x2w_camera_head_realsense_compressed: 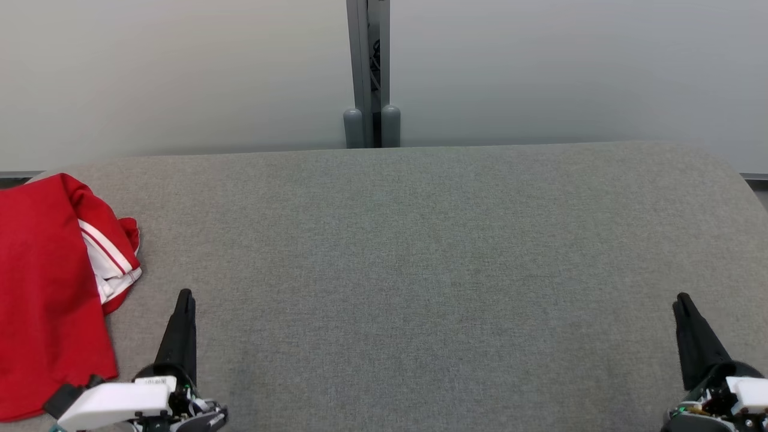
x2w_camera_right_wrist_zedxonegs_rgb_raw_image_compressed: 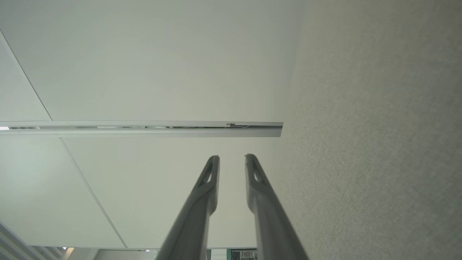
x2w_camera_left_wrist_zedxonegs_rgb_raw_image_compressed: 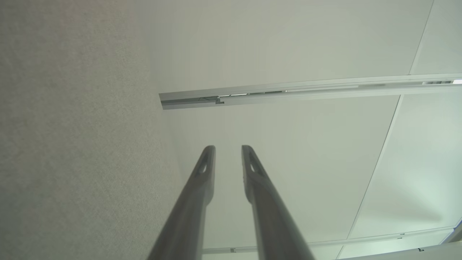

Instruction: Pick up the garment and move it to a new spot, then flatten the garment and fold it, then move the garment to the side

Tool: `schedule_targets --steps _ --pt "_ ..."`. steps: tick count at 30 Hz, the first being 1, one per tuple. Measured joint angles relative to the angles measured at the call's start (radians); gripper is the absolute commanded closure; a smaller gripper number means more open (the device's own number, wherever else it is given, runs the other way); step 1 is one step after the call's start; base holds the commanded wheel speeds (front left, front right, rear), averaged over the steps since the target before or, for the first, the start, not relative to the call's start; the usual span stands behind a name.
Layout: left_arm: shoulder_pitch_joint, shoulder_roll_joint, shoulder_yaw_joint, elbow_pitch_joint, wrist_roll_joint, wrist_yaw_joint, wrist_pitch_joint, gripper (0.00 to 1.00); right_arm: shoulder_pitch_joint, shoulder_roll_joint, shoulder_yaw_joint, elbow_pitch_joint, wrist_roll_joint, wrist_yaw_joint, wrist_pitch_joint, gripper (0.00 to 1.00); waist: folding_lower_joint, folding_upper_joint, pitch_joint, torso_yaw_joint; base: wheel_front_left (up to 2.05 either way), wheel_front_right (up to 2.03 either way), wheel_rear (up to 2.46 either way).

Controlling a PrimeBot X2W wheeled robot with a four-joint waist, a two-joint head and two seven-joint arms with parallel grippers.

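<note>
Red garment (x2w_camera_head_realsense_compressed: 48, 288) lies crumpled on the grey bench (x2w_camera_head_realsense_compressed: 420, 270) just left of the left claw (x2w_camera_head_realsense_compressed: 185, 297), long axis running roughly near-to-far alongside that claw. That makes the left arm clearly the nearer one, with the right claw (x2w_camera_head_realsense_compressed: 681, 302) well apart on the left claw's other side. Both claws point forward over the bench, each slightly spread with a narrow gap and pinching nothing — the next move probably calls for a leftward reach by the left arm.
</note>
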Motion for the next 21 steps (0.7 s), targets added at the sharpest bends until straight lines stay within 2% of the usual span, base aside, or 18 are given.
schedule_targets --steps 11,21 --pt "0.031 -0.005 0.005 0.032 0.018 0.0 -0.035 0.0 0.022 0.01 0.024 0.022 -0.031 -0.003 -0.048 0.0 0.0 0.0 -0.012 -0.003 0.0 0.0 0.0" --pt "0.031 -0.005 0.041 0.037 0.083 0.0 -0.071 0.0 0.019 0.007 0.028 0.023 -0.141 -0.003 -0.103 0.0 0.0 0.0 -0.025 -0.006 0.0 0.0 0.0"
